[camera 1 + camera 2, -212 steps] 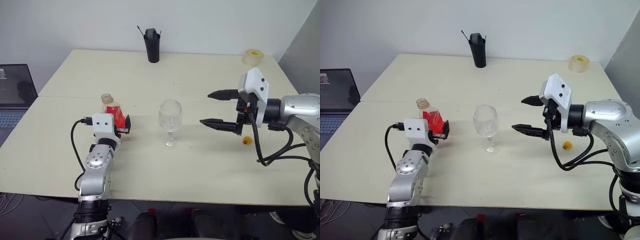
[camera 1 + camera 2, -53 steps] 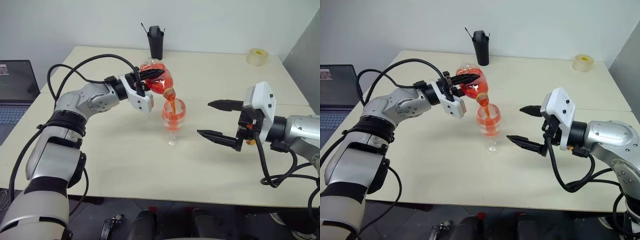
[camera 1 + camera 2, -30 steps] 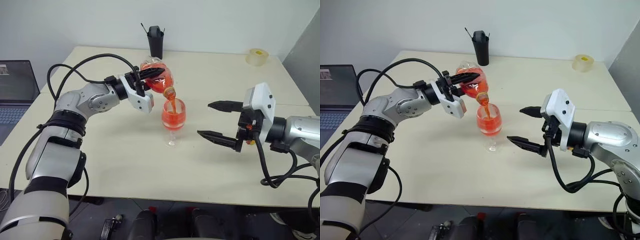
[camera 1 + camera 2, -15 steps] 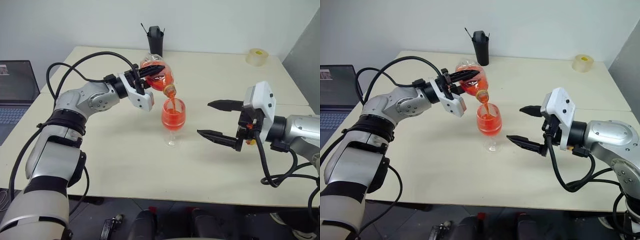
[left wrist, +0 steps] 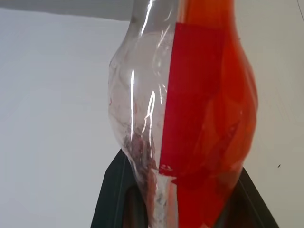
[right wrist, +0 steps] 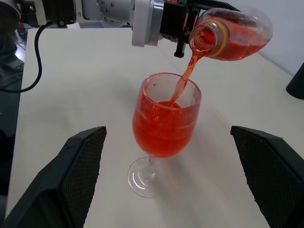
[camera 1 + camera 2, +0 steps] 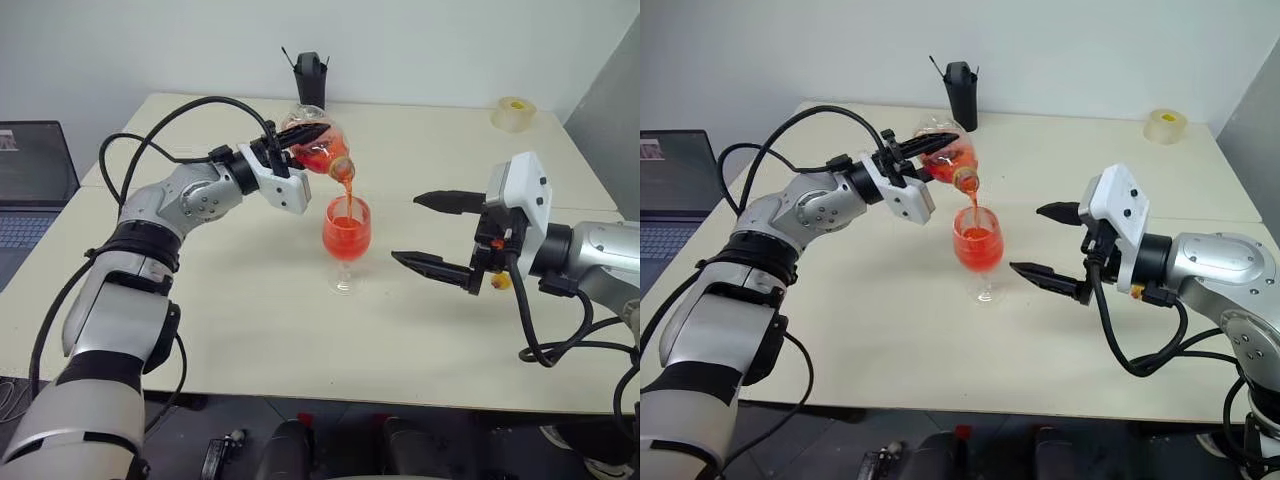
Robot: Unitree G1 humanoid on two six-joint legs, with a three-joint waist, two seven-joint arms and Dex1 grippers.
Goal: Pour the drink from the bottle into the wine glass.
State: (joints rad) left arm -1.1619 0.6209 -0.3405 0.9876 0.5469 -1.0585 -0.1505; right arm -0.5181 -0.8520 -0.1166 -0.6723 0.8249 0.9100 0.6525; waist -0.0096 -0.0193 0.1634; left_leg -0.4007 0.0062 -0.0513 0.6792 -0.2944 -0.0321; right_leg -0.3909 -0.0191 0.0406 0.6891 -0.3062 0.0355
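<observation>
My left gripper (image 7: pixel 300 137) is squeezing the tipped bottle (image 7: pixel 318 152), pouring the red drink (image 6: pixel 183 85) into the wine glass (image 7: pixel 346 232) mid-desk (image 7: pixel 250 330). My right gripper (image 7: pixel 436 232) is waiting wide open beside it.

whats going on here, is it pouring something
Yes. The left gripper holds the bottle tipped over the wine glass, and a thin stream of the red drink runs into the bowl, now mostly full. The right gripper hangs open beside the glass, touching nothing.
</observation>
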